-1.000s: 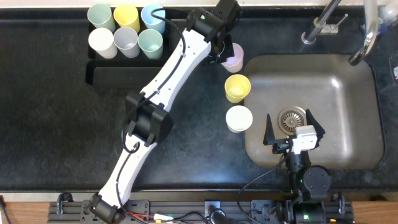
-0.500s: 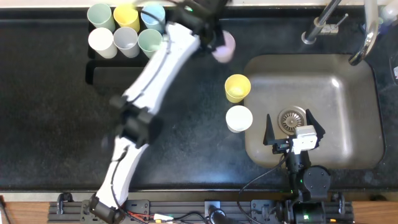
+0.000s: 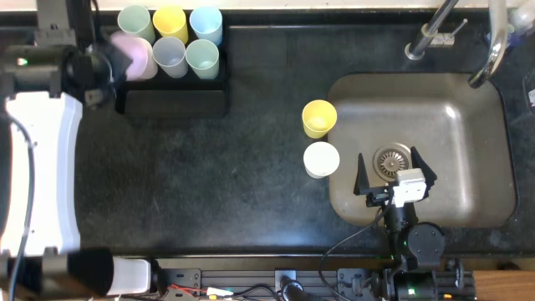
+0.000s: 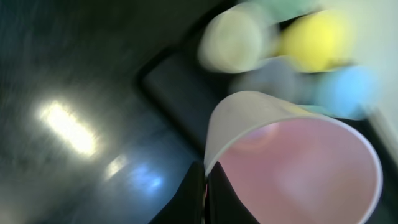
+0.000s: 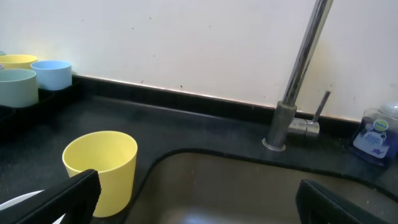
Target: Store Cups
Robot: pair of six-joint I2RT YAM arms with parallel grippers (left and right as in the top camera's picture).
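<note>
A pink cup (image 4: 292, 168) is held in the air by the left arm's fingers (image 4: 200, 194), which are clamped together on its rim, one inside and one outside. In the top view the pink cup (image 3: 134, 57) hangs at the left end of a black tray (image 3: 171, 104) at the back left of the dark surface (image 3: 251, 192); motion blur hides whether it touches anything. The tray holds upright cups: green (image 3: 135, 18), yellow (image 3: 170, 21) and blue (image 3: 206, 21) at the back, a white one, a grey one and another green one (image 3: 202, 57) in front.

Well apart to the right, a yellow cup (image 3: 318, 117) and a white cup (image 3: 321, 159) stand just beside the left rim of a steel sink (image 3: 460, 167). The right gripper (image 3: 394, 171) is over the sink, its fingers spread apart and holding nothing. A faucet (image 3: 435, 29) stands behind the sink.
</note>
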